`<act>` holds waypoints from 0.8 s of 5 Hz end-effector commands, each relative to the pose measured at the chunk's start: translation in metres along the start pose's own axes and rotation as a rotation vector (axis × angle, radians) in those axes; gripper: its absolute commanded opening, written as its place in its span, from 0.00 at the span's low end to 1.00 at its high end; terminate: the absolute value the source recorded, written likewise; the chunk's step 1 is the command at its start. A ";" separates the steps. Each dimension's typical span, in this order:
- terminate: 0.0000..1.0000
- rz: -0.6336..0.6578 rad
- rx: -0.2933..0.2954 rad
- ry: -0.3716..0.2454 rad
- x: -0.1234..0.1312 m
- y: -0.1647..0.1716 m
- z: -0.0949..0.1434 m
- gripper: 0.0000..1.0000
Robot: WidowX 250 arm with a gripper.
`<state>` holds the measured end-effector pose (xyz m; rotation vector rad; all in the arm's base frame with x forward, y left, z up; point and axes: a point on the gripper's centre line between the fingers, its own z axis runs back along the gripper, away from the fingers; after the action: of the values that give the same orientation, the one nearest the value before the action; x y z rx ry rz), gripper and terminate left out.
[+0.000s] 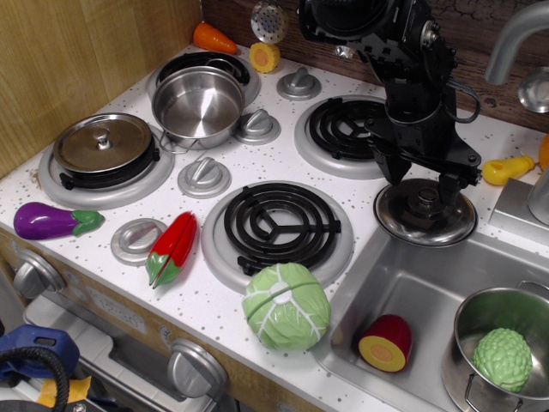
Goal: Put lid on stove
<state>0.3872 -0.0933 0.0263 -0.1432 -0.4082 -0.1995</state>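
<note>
Hiding the right edge of the rear right burner behind the black arm. Lying flat on the white speckled stove (214,296) at about 3 o'clock from the front coil burner (276,225), beside the steel sink (403,287): mirror-shiny domed lid (425,215). Straddling its round knob: gripper (422,184), jaws standing apart either side, contact being hard to make out
</note>
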 end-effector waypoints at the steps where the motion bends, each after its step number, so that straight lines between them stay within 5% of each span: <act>1: 0.00 0.017 -0.008 -0.049 0.006 0.001 0.006 1.00; 3: 0.00 0.033 -0.014 -0.062 0.002 0.000 0.000 1.00; 4: 0.00 0.034 -0.012 -0.065 0.001 0.000 -0.001 0.00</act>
<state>0.3879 -0.0937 0.0171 -0.1660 -0.4501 -0.1578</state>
